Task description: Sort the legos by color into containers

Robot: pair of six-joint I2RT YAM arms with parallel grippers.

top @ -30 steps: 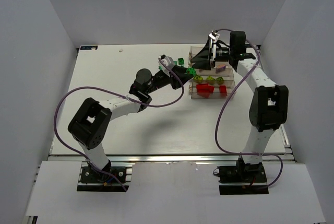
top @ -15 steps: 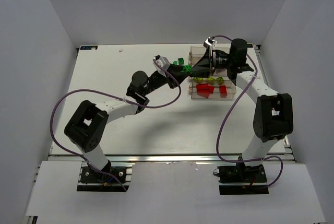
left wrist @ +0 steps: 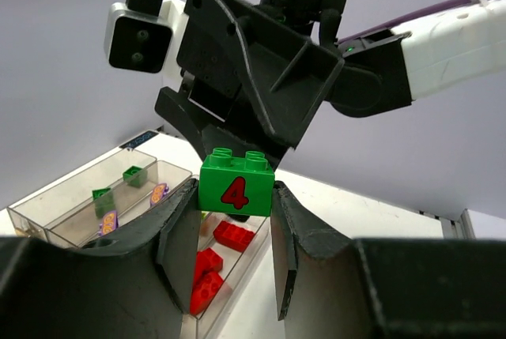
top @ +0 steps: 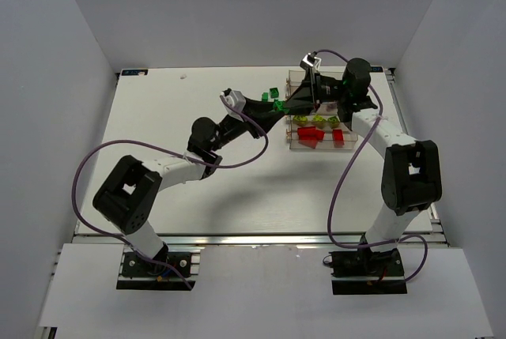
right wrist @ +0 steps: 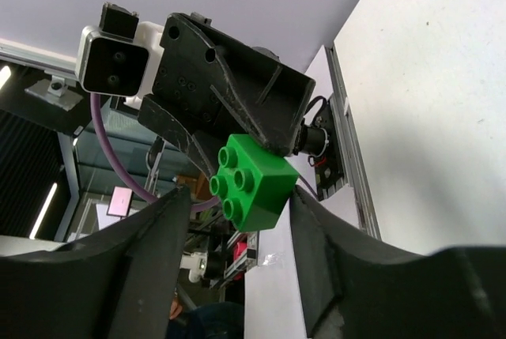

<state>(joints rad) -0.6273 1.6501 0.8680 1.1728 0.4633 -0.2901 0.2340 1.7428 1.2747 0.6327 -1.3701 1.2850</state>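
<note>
A white worktop (top: 198, 189) fills the centre, closed in by plain grey walls (top: 55, 78) at nine, twelve and three o'clock. A metal rail (top: 261, 238) runs along its six o'clock edge. A small dark tag (top: 133, 72) sits at its eleven o'clock corner.

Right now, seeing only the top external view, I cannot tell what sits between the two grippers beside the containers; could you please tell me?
Observer: The left gripper is shut on a green brick.
Operator: Does the right gripper grip it too?
Observer: Not clearly. In its wrist view the right gripper straddles the brick, with a gap beside one of its fingers.
Operator: Any marking on the brick?
Observer: Yes, the face toward the left wrist camera bears a red 4.
</note>
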